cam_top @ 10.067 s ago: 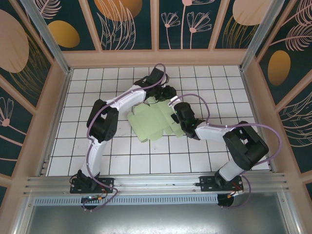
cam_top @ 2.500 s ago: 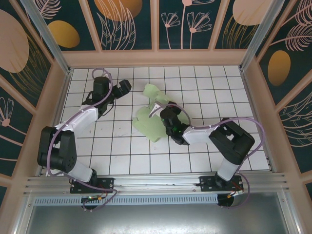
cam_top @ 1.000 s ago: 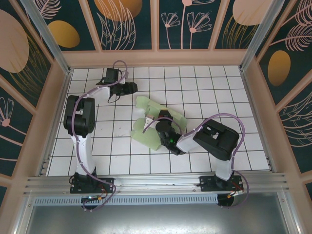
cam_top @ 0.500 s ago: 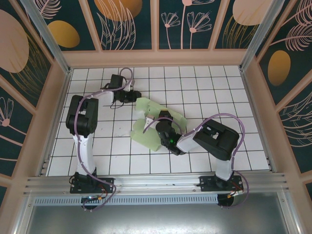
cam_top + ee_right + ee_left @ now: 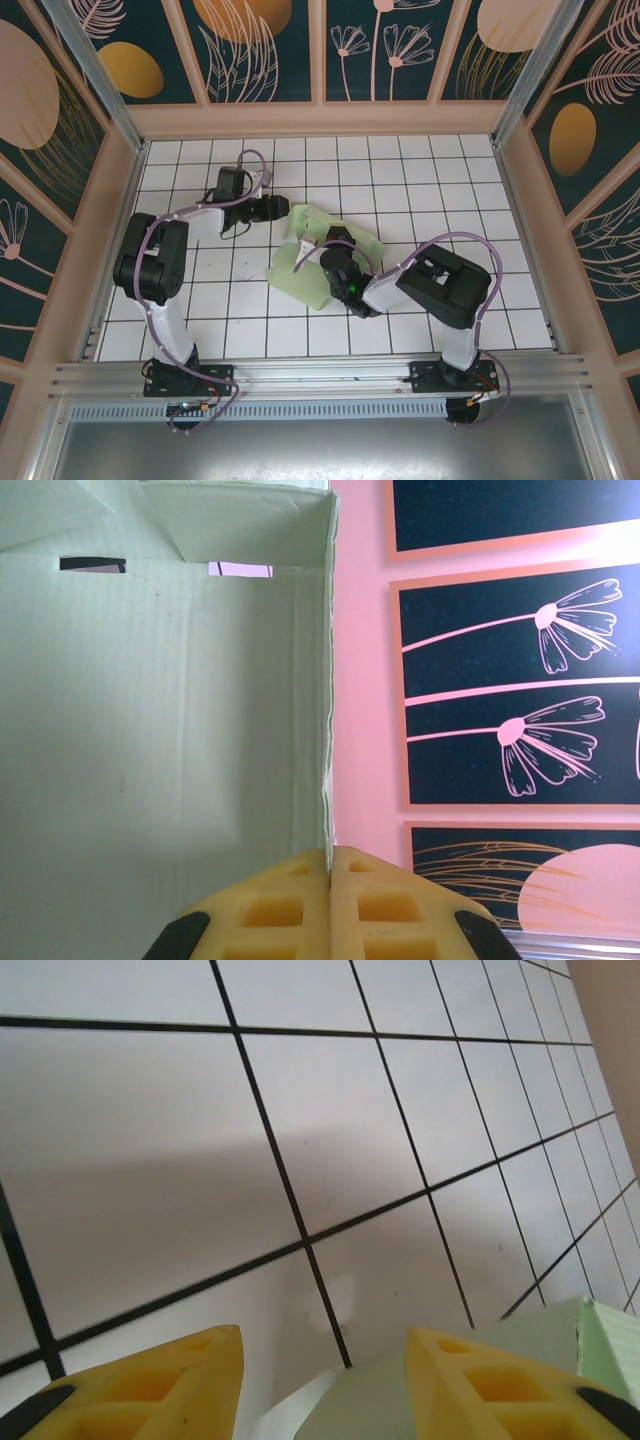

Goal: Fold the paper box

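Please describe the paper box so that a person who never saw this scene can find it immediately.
On the white tiled table, look near the middle, between the two arms. The paper box is the pale mint-green card, partly folded, with the right gripper shut on its edge. It is the only green thing on the table.

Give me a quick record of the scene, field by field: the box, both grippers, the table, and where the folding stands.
paper box: pale green card, partly folded, some flaps raised, lying mid-table
right gripper: shut on the paper box, pinching the edge of an upright panel
left gripper: open, at the box's left side, a card edge beside one finger, nothing clamped
table: white tiles with black grid lines
folding: not yet a closed box
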Robot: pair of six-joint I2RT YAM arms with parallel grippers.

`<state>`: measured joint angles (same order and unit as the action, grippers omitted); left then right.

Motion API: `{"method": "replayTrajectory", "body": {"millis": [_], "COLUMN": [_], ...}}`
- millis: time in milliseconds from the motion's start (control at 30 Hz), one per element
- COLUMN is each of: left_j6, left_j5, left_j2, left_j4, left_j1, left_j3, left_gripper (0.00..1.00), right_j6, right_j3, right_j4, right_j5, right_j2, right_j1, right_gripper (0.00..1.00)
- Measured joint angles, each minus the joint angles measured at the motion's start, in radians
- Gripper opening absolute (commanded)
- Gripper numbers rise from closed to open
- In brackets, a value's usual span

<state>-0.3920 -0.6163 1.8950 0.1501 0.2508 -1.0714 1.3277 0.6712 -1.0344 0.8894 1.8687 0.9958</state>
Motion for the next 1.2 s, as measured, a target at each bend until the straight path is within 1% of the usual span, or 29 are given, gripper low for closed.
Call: {"method": "replayTrajectory", "body": {"millis": [233, 500, 800, 1200], "left_j6": [-0.04, -0.051, -0.051, -0.05], "left_j5": [0.005, -0.005, -0.031, -0.031], "left_j2": [-0.061, -0.1, -0.1, -0.074], "left_j4": [0.122, 0.249, 0.317, 0.309], "left_j1": [0.037, 0.044, 0.05, 0.068], "left_j3": [0.142, 0.245, 0.264, 0.232], "left_gripper": [0.48, 0.52, 0.52, 0.49], "right_j6": [-0.003, -0.027, -0.043, -0.053], "right_j3": [0.0, 0.0, 0.001, 0.003], "right_j4": [0.012, 0.038, 0.051, 0.07], "right_j5": [0.0, 0.0, 0.0, 0.0], "right_j2": [-0.001, -0.012, -0.014, -0.016], "right_j1": [0.0, -0.001, -0.001, -0.001], "right_gripper": [0.0, 0.0, 0.0, 0.0]}}
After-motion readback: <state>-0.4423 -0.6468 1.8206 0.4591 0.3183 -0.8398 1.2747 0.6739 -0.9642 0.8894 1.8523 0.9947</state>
